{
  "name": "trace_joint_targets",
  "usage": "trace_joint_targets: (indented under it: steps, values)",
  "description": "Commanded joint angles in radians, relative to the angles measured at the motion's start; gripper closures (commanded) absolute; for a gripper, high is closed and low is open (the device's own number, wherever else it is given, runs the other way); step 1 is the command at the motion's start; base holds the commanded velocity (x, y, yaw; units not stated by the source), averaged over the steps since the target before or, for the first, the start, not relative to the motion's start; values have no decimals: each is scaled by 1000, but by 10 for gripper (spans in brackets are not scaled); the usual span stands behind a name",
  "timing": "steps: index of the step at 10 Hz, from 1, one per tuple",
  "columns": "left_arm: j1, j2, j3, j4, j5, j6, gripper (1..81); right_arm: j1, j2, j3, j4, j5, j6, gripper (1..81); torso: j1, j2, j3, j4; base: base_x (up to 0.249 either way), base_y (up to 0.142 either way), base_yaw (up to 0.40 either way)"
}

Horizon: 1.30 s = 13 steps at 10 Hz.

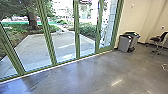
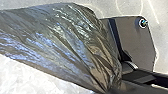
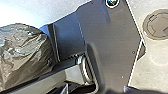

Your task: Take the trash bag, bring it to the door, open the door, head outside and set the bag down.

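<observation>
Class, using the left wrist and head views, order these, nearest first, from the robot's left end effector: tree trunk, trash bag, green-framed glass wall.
1. Trash bag, close up in the left wrist view.
2. Glass wall, ahead in the head view.
3. Tree trunk, beyond the glass, to the left.

Dark shiny trash bag (image 2: pixel 62 42), creased, folds converging at one end; pale floor (image 2: pixel 130 8) beyond.
</observation>
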<state>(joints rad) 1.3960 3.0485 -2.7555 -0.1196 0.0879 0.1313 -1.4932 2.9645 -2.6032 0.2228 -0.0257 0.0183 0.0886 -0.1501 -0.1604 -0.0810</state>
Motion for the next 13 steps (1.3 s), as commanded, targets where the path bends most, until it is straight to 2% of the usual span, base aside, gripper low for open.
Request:
trace_joint_targets:
  steps: [1,9,13]
  values:
    - [-50,3,2,6,62,8,811,40,1,2,-8,-66,-4,10,0,0,0,0,190,0,0]
    - [-50,4,2,14,62,7,811,38,3,-4,-8,-66,-3,10,0,0,0,0,191,0,0]
    - [-50,4,2,14,62,7,811,40,3,-14,-6,-66,-3,10,0,0,0,0,192,-71,0]
